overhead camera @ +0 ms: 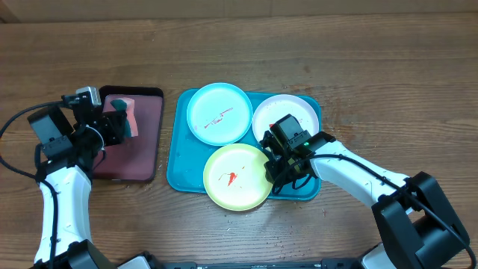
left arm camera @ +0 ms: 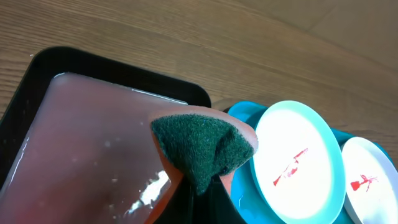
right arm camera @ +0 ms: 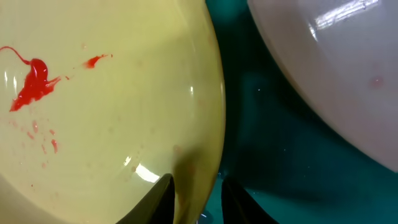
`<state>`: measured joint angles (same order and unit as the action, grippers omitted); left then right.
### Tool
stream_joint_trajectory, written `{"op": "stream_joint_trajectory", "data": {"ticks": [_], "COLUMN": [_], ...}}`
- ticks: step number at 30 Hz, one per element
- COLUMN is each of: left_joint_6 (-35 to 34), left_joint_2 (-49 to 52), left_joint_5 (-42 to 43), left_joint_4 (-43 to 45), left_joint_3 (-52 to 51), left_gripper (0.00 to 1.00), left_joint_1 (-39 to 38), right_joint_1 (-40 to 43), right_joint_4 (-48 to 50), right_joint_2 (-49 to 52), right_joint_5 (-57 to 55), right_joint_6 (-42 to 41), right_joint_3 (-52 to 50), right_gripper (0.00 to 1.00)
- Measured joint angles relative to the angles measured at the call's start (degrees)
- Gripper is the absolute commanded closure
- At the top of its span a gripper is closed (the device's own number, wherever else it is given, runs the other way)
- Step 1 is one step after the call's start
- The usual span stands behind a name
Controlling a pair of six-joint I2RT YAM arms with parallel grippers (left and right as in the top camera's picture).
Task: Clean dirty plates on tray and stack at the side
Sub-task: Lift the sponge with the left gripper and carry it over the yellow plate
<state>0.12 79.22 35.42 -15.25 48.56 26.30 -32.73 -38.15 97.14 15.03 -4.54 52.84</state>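
Observation:
Three plates lie on the teal tray, each with red smears: a light blue plate at the back left, a white plate at the back right, and a yellow-green plate in front. My right gripper is down at the green plate's right edge. In the right wrist view its fingers stand astride that plate's rim, closing on it. Over the black tray, my left gripper is shut on a sponge, dark green pad up and orange underneath.
The black tray holds a pinkish-red liquid and sits just left of the teal tray. Bare wooden table surrounds both trays. In the right wrist view the white plate lies close to the green plate's rim, with a strip of teal tray between them.

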Motion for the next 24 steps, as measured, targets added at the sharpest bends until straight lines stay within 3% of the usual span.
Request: {"op": "stream_joint_trajectory", "data": {"ticks": [24], "left_joint_6": [-0.6], "left_joint_2": [0.0], "left_joint_5": [-0.1], "left_joint_4": [-0.3], "left_joint_3": [0.0], "left_gripper": [0.96], "left_joint_1": [-0.1], "right_joint_1": [0.0], "right_joint_4": [0.6], "right_joint_2": [0.0], "right_joint_5": [-1.8], "right_joint_6": [0.1], "right_joint_3": [0.0], "right_gripper": [0.8]}}
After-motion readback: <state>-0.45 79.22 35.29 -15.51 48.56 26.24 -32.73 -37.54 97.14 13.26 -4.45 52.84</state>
